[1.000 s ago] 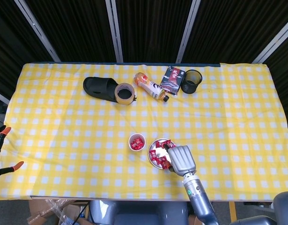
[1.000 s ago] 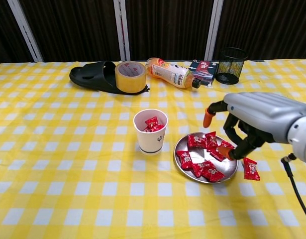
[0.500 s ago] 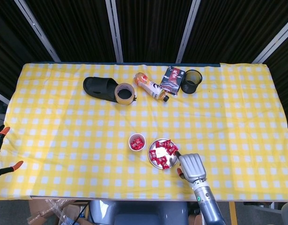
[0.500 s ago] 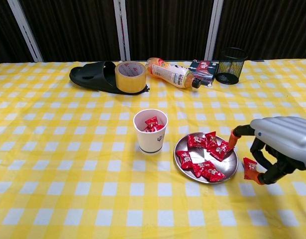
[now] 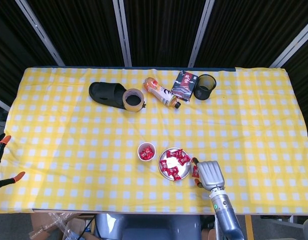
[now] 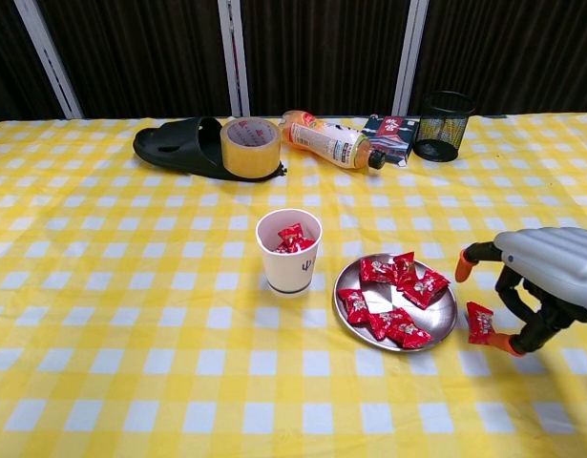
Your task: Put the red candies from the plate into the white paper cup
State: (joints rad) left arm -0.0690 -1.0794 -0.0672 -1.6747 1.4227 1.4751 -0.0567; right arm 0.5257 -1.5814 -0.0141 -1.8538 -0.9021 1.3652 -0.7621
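Both views are evenly and brightly lit from above; only short, soft shadows are cast on the yellow-and-white checked cloth surface (image 5: 68, 135). The background is left dark. Mild glare is seen on the round silver metal plate (image 6: 444, 327). Focus is sharp in both views.

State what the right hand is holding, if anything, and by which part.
Nothing. The right hand hovers with fingers curled over a stray red candy lying on the tablecloth beside the plate, without gripping it. The left hand is at the far left edge of the head view.
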